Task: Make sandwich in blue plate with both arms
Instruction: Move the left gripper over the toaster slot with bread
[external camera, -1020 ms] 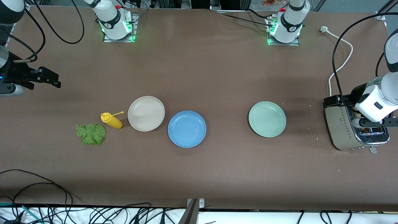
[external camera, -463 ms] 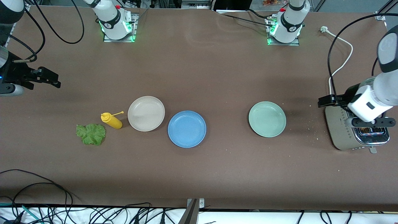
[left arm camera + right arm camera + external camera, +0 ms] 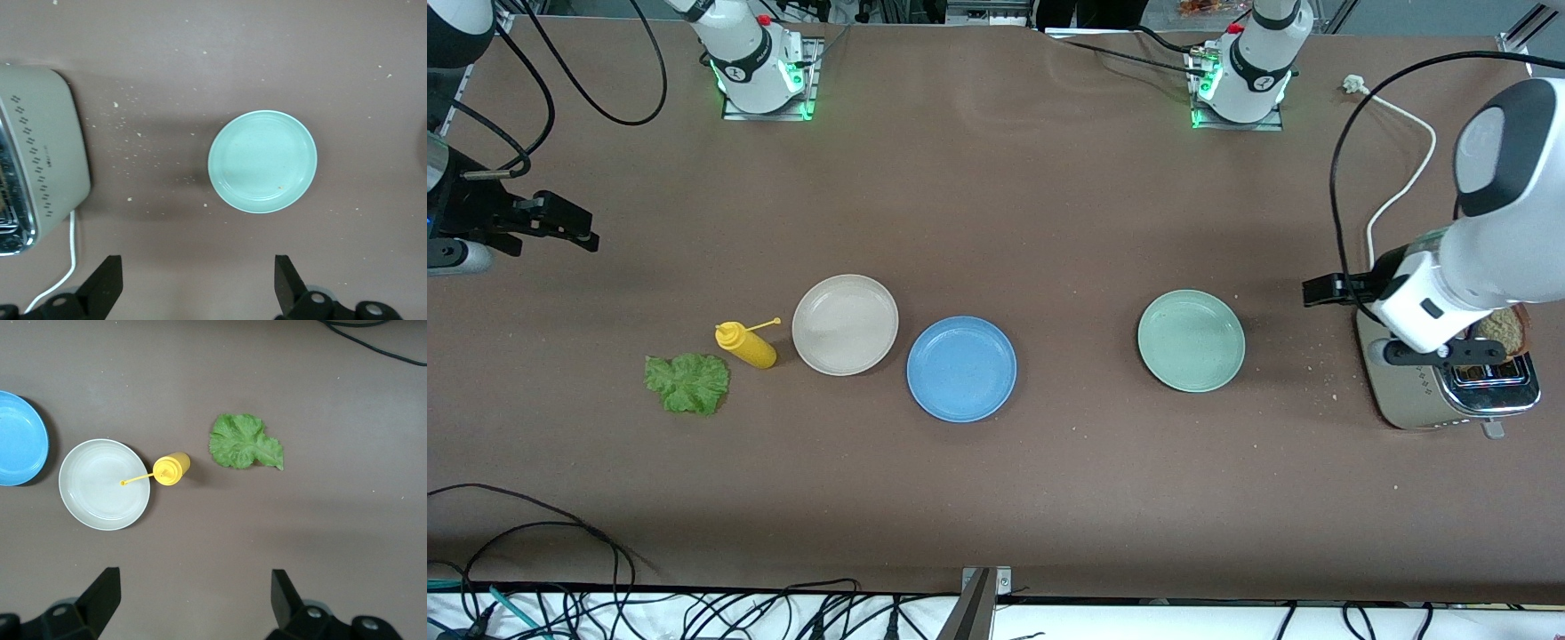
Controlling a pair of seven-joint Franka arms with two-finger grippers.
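A broad strip of brown table [image 3: 996, 498] runs along the edge nearest the front camera, open from end to end. Nearest that edge, toward the right arm's end, a lettuce leaf [image 3: 687, 383] lies flat, its longer side along the table's length. The blue plate [image 3: 961, 368] sits flat near mid-table, hollow up; being round, it has no long axis. The silver toaster [image 3: 1414, 391] stands at the left arm's end.

Slightly farther from the camera are the yellow mustard bottle [image 3: 745, 346], its nozzle pointing at the beige plate [image 3: 845, 324] just beside it. That plate nearly touches the blue one. The mint-green plate [image 3: 1191, 340] stands well apart, toward the toaster.

The left gripper [image 3: 1440, 354] hangs over the toaster's plate-side edge, jaws spread wide and holding nothing. It has drawn off the slots toward the mint-green plate in the past second, and a brown bread slice [image 3: 1503, 329] now shows at the toaster's top.

The right gripper [image 3: 569, 227] waits over bare table at its own end, jaws likewise released, unmoved. More open tabletop stretches from the plates to the arm bases.
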